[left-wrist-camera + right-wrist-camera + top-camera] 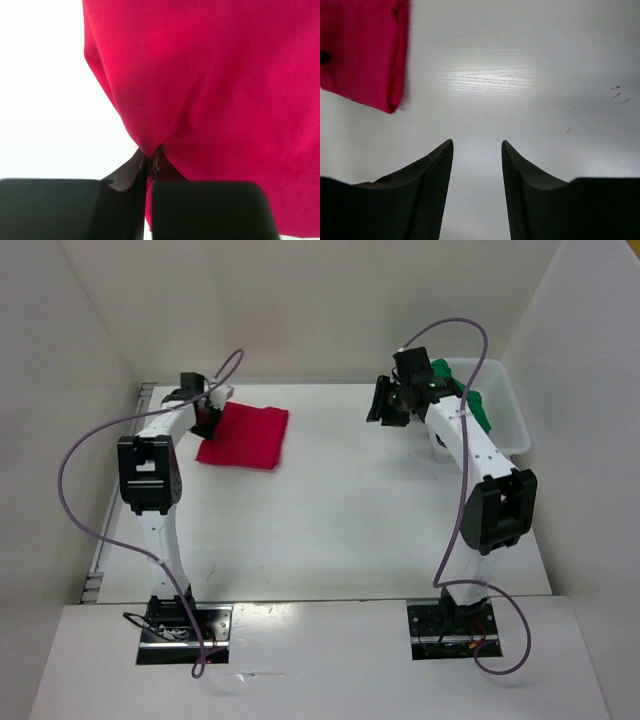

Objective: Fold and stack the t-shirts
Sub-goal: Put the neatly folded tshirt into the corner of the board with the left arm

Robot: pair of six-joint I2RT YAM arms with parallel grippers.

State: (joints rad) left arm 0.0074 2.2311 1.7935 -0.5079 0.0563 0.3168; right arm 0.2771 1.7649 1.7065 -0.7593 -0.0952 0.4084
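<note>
left jaws: clenched on red shirt (210,75) edge, likely for dragging it into place
right jaws: released, empty, hovering above desk (545,75)

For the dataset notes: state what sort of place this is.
Probably a robotics lab test cell, not a home: a white table boxed in by plain white panels, a left arm and right arm bolted at its near edge, with a folded red t-shirt and white basket as props.

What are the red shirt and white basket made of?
Red shirt: soft matte cloth, probably a cotton knit; it puckers into creases where the left gripper pinches it. Basket: likely plastic, smooth and white, with thin stiff walls.
</note>
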